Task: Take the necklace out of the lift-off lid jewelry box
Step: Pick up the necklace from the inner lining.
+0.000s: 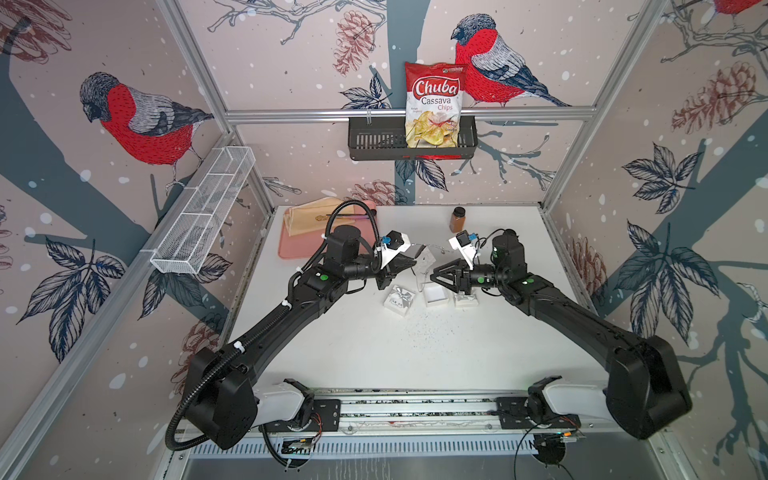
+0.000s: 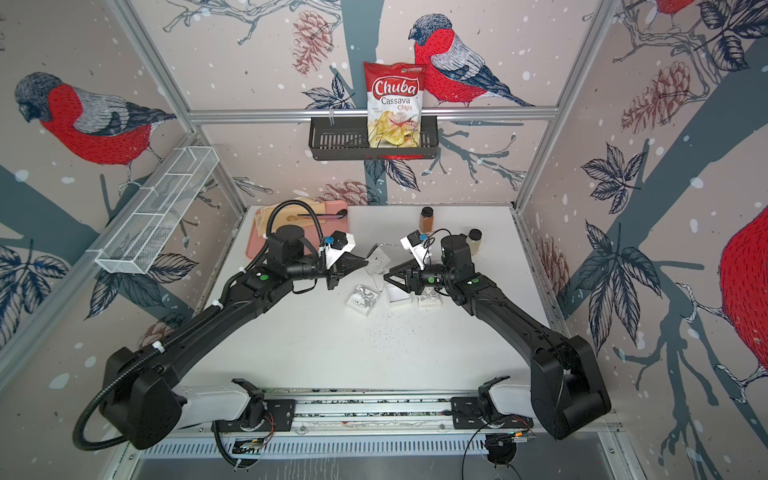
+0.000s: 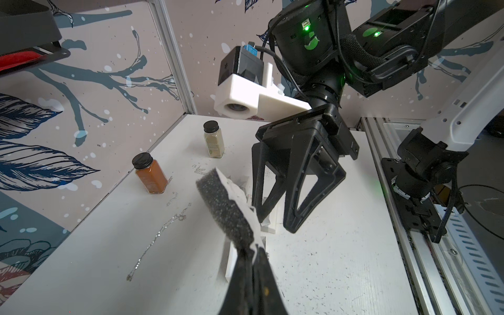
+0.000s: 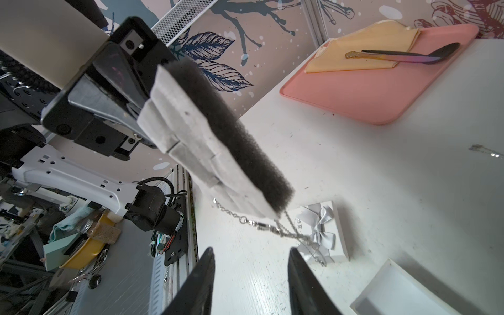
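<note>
Necklace chain hung free from the lower corner of a foam insert, its clasp showing, above the white table. Nearest on the table lay the bowed lid and, just beside it, the open box base, its inside bare white. Above them the left gripper was pinched tight on the insert's edge, holding it tilted in the air. Facing it, the right gripper stood with its jaws partly spread and nothing between them, near the dangling chain but apart from it. Farther back another length of thin chain lay on the table. Beyond it stood a brown spice bottle and a pale one, and a pink tray carried a yellow cloth and a spoon. On the back wall a black basket held a chips bag.
</note>
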Controlling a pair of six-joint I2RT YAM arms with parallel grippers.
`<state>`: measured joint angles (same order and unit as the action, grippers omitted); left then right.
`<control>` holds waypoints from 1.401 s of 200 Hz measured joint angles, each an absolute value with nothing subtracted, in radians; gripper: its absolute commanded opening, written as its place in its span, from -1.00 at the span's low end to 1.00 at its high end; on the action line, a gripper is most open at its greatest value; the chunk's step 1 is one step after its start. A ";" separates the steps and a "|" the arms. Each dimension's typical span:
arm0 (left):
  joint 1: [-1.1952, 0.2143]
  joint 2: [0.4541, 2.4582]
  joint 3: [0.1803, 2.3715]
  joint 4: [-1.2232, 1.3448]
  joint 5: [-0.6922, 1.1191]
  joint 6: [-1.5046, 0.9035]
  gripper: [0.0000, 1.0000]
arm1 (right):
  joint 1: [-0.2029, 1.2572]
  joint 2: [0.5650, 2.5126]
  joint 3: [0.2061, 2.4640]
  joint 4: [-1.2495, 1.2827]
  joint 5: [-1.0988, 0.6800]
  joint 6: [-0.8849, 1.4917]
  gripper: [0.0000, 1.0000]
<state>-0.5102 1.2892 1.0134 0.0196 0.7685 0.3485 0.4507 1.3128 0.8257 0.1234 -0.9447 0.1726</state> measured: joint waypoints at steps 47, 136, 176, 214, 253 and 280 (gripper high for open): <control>-0.510 1.289 1.013 0.020 0.799 0.363 -1.00 | 0.463 1.338 0.849 0.123 -0.954 0.151 -0.12; -0.510 1.283 1.008 0.019 0.807 0.373 -1.00 | 0.479 1.359 0.872 0.105 -0.984 0.107 -0.22; -0.510 1.287 1.007 0.023 0.777 0.373 -1.00 | 0.480 1.356 0.871 0.083 -0.991 0.092 -0.24; -0.509 1.291 1.007 0.027 0.755 0.372 -1.00 | 0.481 1.352 0.867 0.066 -0.992 0.076 -0.24; -0.508 1.291 1.007 0.041 0.755 0.372 -1.00 | 0.484 1.349 0.869 0.067 -0.998 0.075 -0.46; -0.508 1.291 1.007 0.042 0.754 0.372 -1.00 | 0.489 1.354 0.870 0.073 -0.999 0.078 -0.62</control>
